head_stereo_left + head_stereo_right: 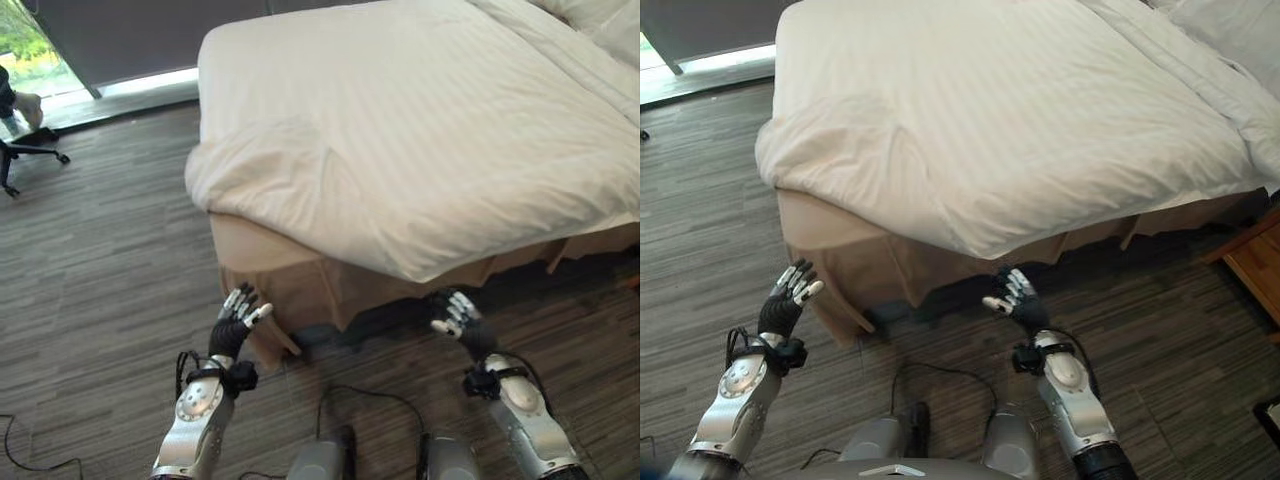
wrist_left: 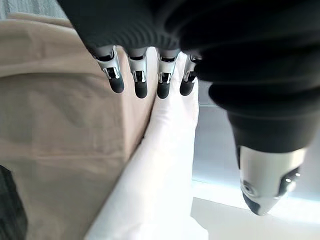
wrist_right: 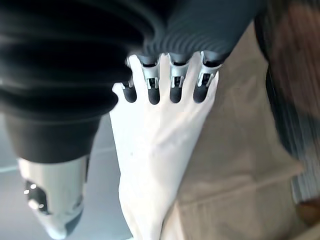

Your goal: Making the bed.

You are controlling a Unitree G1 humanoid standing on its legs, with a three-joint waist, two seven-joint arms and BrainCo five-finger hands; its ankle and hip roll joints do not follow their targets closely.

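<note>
In the left eye view, a white striped duvet [image 1: 420,130] is seen spread over the bed, creased near its corner and overhanging the beige bed skirt [image 1: 290,275]. The left hand [image 1: 236,322] is raised before the skirt, fingers straight and spread, nothing held.

In the right eye view, the right hand [image 1: 1014,295] is held below the duvet's hanging edge, fingers relaxed, empty.

In both wrist views, the white duvet edge is shown past straight fingers, untouched.

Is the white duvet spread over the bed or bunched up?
Spread: the white duvet lies flat across the bed, its corner overhanging the tan bed skirt.
</note>
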